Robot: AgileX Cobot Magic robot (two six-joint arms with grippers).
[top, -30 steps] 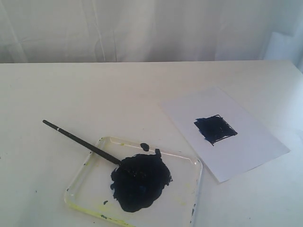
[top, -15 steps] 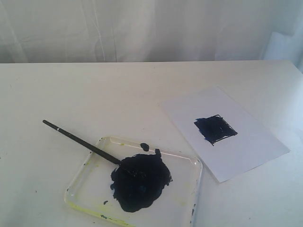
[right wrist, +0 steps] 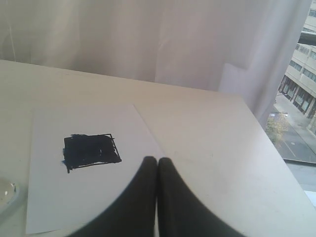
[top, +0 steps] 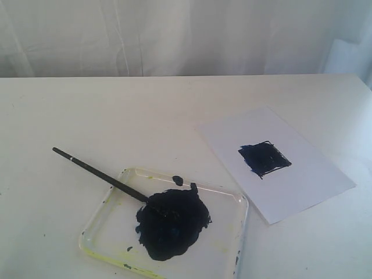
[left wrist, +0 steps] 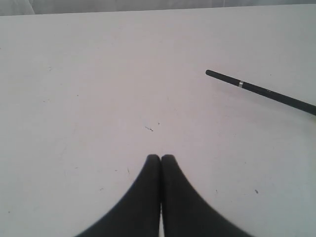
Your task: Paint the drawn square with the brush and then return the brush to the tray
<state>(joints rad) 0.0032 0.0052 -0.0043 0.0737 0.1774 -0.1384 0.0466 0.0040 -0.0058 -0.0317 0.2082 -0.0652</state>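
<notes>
The left gripper (left wrist: 160, 159) is fully closed, its fingers pressed together and empty, above bare desk (top: 116, 110) with the brush (left wrist: 261, 91) handle off to one side. The right gripper (right wrist: 157, 160) is closed the same way and holds nothing, held back from the paper (top: 302, 180) and the square (top: 264, 158), which is filled in blue-black. The brush (top: 99, 173) lies with its tip in the tray (top: 104, 212) — in the dark paint blob (top: 173, 224) — and its handle slants out over the rim to the left.
</notes>
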